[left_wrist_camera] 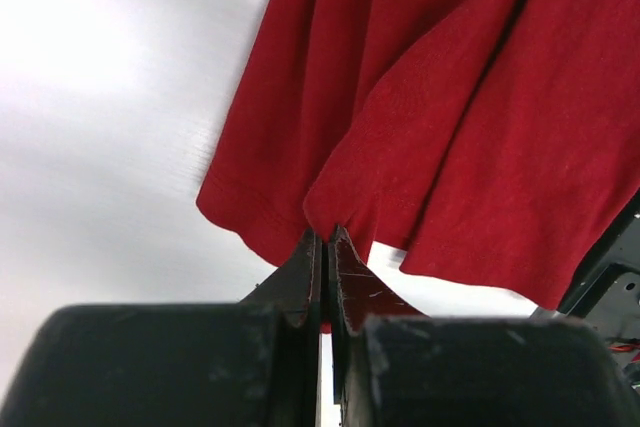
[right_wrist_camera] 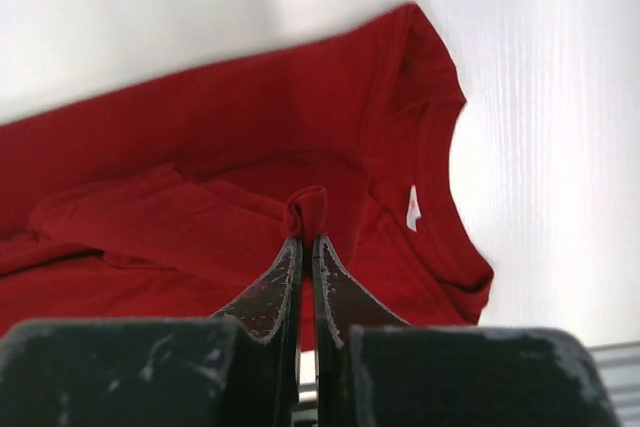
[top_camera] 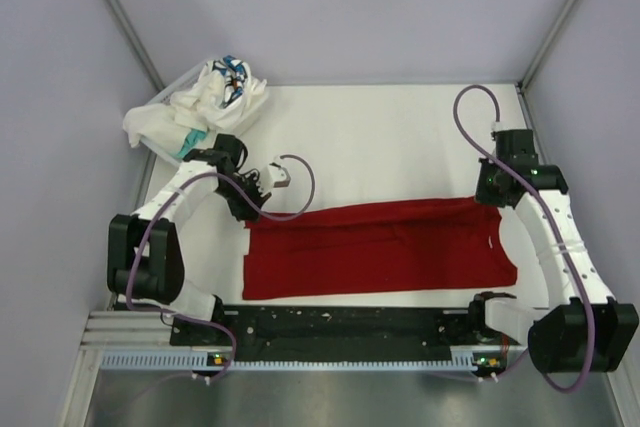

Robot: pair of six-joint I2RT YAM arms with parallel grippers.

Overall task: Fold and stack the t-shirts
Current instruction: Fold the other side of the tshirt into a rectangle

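A deep red t-shirt (top_camera: pixel 380 252) lies spread lengthwise across the near half of the table, partly folded, its collar and white neck label (right_wrist_camera: pixel 413 207) toward the right. My left gripper (top_camera: pixel 250 215) is at the shirt's far left corner, shut on a fold of its hem (left_wrist_camera: pixel 327 232). My right gripper (top_camera: pixel 492 197) is at the far right corner, shut on a small pinch of red cloth (right_wrist_camera: pixel 307 215) near the collar. A heap of white t-shirts (top_camera: pixel 210 102) with teal and blue-patterned parts sits at the far left corner of the table.
The white heap rests on a white tray whose rim (top_camera: pixel 183 77) shows behind it. Grey walls close in the table on three sides. A black rail (top_camera: pixel 340 325) runs along the near edge between the arm bases.
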